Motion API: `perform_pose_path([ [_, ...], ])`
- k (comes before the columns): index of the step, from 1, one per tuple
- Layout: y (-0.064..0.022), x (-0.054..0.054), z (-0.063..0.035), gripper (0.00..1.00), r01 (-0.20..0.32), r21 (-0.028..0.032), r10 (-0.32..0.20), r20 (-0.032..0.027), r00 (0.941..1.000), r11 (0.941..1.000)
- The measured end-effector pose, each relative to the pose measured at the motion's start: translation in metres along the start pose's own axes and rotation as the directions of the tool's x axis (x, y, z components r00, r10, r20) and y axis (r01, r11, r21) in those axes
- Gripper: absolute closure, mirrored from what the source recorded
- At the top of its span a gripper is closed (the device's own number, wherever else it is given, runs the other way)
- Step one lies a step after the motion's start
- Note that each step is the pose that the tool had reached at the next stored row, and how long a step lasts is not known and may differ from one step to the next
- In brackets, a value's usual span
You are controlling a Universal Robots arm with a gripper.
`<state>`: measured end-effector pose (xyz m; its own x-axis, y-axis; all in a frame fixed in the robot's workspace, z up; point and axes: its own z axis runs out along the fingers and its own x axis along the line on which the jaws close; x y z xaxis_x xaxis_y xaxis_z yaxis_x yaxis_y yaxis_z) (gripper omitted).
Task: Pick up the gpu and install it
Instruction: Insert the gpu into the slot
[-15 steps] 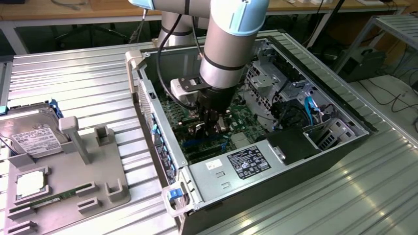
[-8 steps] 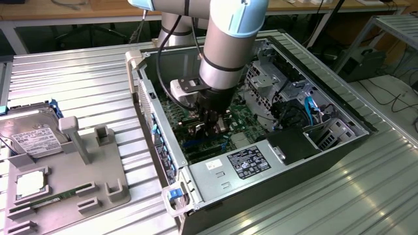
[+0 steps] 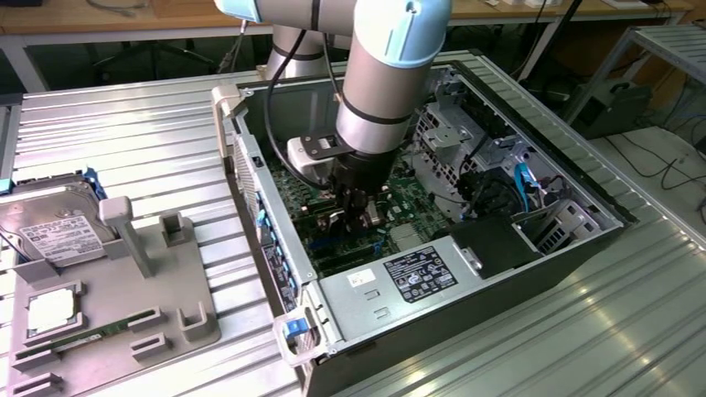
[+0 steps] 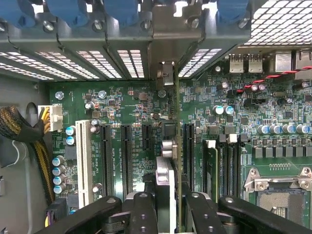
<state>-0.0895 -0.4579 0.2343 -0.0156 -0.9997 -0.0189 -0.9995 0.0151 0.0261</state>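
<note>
Nearest in the exterior view, a grey plastic holder tray [image 3: 165, 289] is seen on the ribbed metal table [image 3: 132, 132], at that view's left. A silver hard drive with a white label [image 3: 45, 227] is stood in it, and a narrow green memory stick [image 3: 94, 335] is laid along its near edge.

Further in, the open black and grey computer case [image 3: 364, 298] is seen lying on its side. The black two-fingered gripper [image 3: 355, 217] on the silver and blue robot arm [image 3: 386, 83] is lowered into it, over the green motherboard [image 3: 414, 194].

In the wrist view, the thin flat graphics card with a silver metal end bracket [image 4: 165, 165] is seen edge-on, pinched between the black fingers [image 4: 141, 209]. The jaws are pressed onto its two flat sides, so it is held. Its long side runs straight away from the gripper [image 4: 166, 207], towards the far back wall of slot covers with blue clips [image 4: 122, 14]. Its bracket end is up against the grey metal slot cover [image 4: 168, 44] there.

The card is stood up on its edge, just above or already in the long black slot [image 4: 187, 151] on the motherboard [image 4: 131, 102]. It cannot be told whether it is pushed all the way in. The card's long side is lined up with the slots beside it.
</note>
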Motion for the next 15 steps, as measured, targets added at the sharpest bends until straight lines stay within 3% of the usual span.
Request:
perform_pose_path([
  [15, -0.0001, 0.0001, 0.0029, 0.72, 0.0, -0.0001, 0.0, -0.0003, 1.0, 1.0],
])
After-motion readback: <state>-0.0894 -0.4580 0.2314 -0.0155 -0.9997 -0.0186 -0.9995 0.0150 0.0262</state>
